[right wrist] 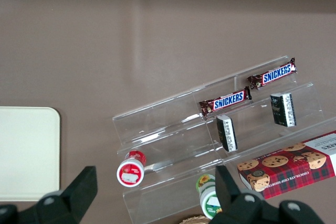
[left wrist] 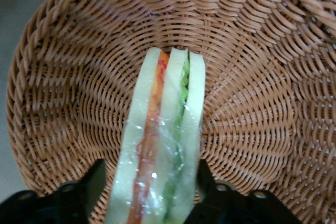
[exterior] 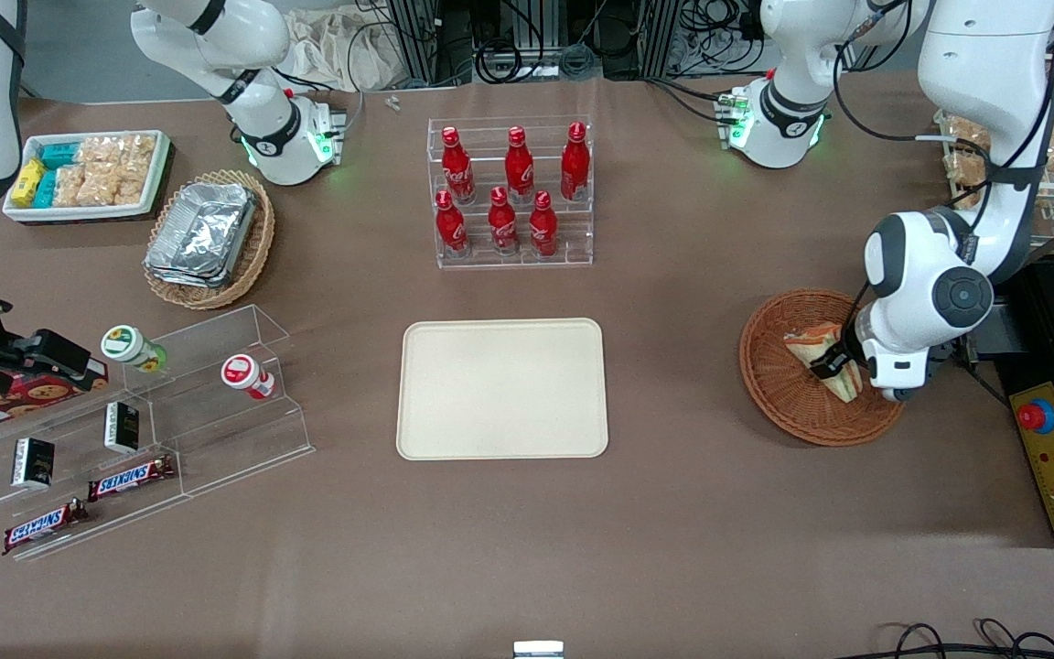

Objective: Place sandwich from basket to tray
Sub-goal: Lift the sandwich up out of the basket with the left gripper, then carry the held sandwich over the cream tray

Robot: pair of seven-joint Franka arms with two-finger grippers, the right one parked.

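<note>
The sandwich (exterior: 811, 344), a clear-wrapped white wedge with orange-red and green layers, lies in the round brown wicker basket (exterior: 765, 384) toward the working arm's end of the table. My left gripper (exterior: 833, 371) is down in the basket, over the sandwich. In the left wrist view the sandwich (left wrist: 168, 129) stands on edge between the black fingers (left wrist: 94, 179) of the gripper (left wrist: 149, 174). One finger is at the wrapper and a narrow gap of basket (left wrist: 252, 103) weave shows beside the other. The cream tray (exterior: 502, 389) lies bare mid-table.
A clear rack of red bottles (exterior: 510, 188) stands farther from the front camera than the tray. Toward the parked arm's end are an oval basket of foil containers (exterior: 207, 238), a white snack bin (exterior: 88, 174) and a clear stepped shelf (exterior: 143, 430). A control box (exterior: 1053, 458) lies beside the basket.
</note>
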